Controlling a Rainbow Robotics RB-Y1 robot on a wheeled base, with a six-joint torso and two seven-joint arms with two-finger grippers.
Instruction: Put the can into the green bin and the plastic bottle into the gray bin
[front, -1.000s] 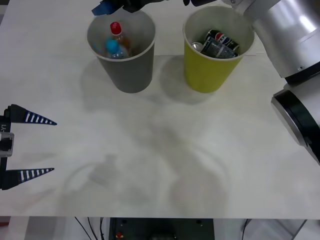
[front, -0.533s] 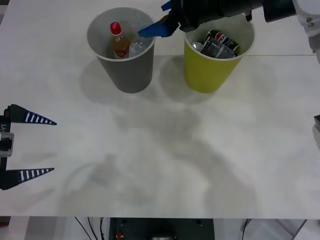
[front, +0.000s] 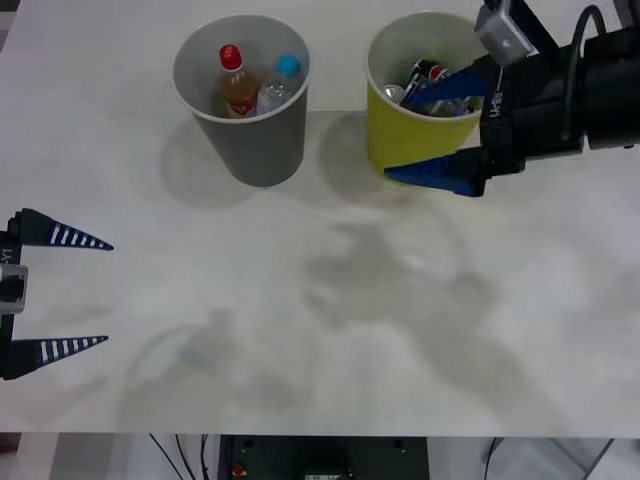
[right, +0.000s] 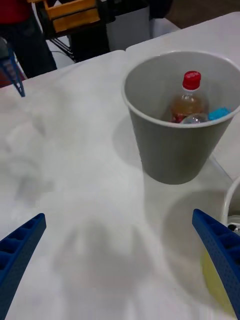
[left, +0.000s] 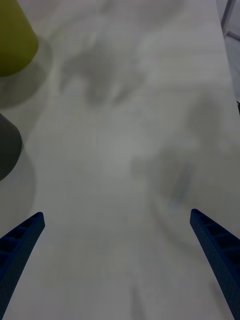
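The gray bin stands at the back left and holds the plastic bottle, blue cap up, beside an orange-liquid bottle with a red cap. To its right, the green bin holds the can among others. My right gripper hovers open over the green bin's front side, nothing between its fingers. In the right wrist view the gray bin and the plastic bottle's cap lie ahead of that gripper. My left gripper waits open at the table's left edge.
The white table spreads bare from the bins to its front edge. The left wrist view shows the green bin and the gray bin at one side, apart from the open left gripper.
My right gripper has swung from above the gray bin to the right, across to the green bin's front. The plastic bottle has settled against the gray bin's right wall. The left arm is still.
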